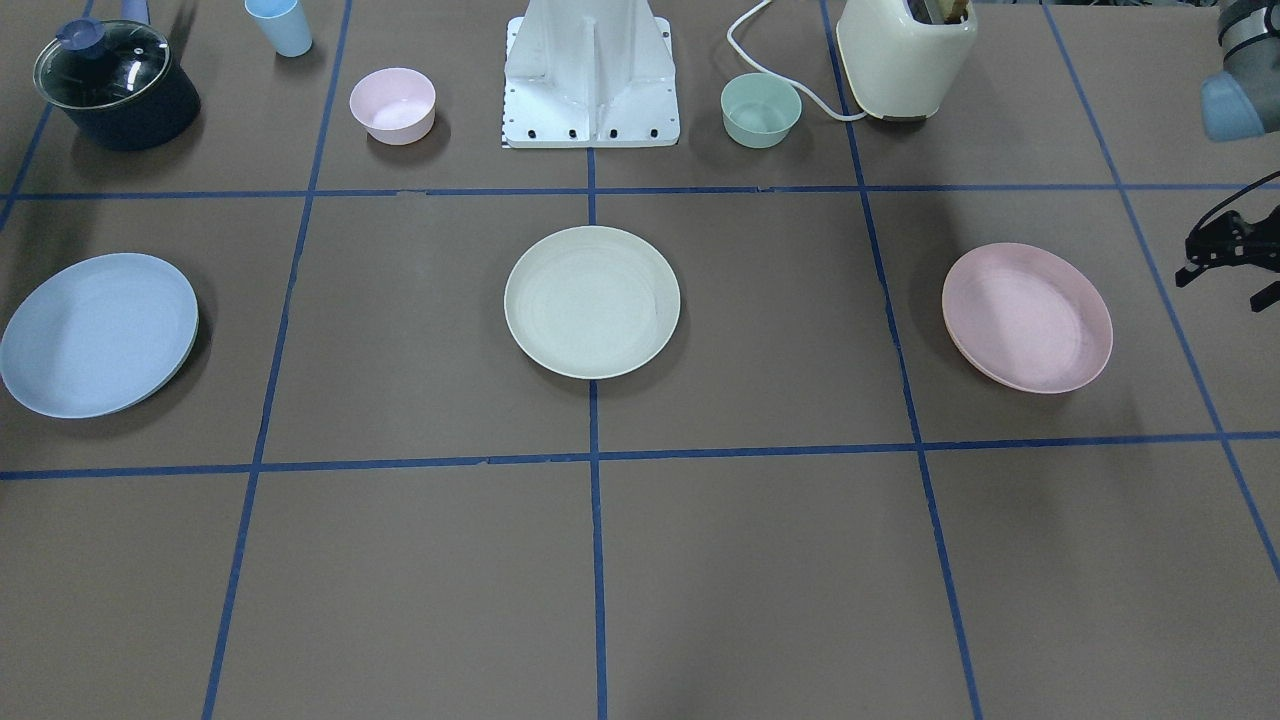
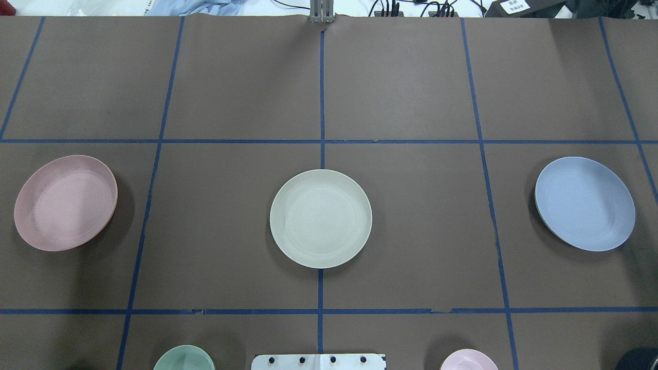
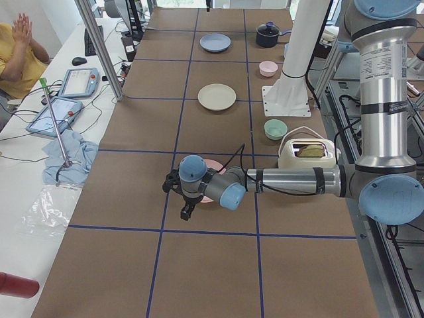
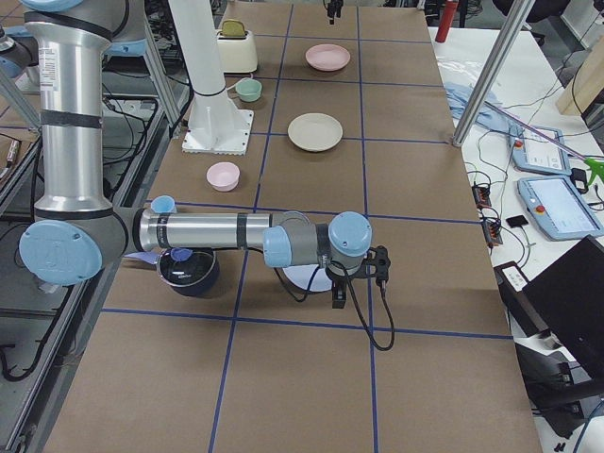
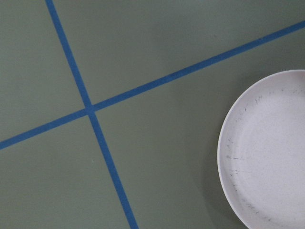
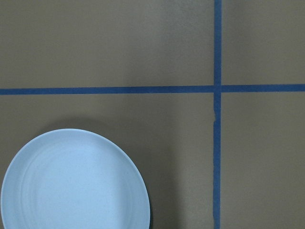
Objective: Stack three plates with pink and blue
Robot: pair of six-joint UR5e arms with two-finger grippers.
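Three plates were seen lying apart in one row across the middle of the table [image 2: 411, 92], none stacked. In the overhead view the pink plate [image 2: 65, 202] was at centre left, the cream plate [image 2: 320, 218] at centre and the blue plate [image 2: 585, 203] at centre right.

No arm or gripper appeared in the overhead view. Along its bottom edge the green bowl [image 2: 183, 358], pink bowl [image 2: 468, 359] and pot [image 2: 640, 358] were cut off.

In the left side view the left gripper [image 3: 187, 211] was seen hanging low, close by the pink plate, which was largely hidden behind the wrist. In the front view only part of that gripper showed, cut off at the right edge. Its fingers were spread.

Apart from a bit at the top edge of the left side view, the right gripper [image 4: 340, 291] showed only in the right side view, at centre. The blue plate was mostly covered there by the right arm [image 4: 208, 229]. The gripper's fingers were spread.

No fingers showed in either wrist view. The pink plate was cropped at the right edge of the left wrist view and looked nearly white. The blue plate was cropped at the lower left of the right wrist view.
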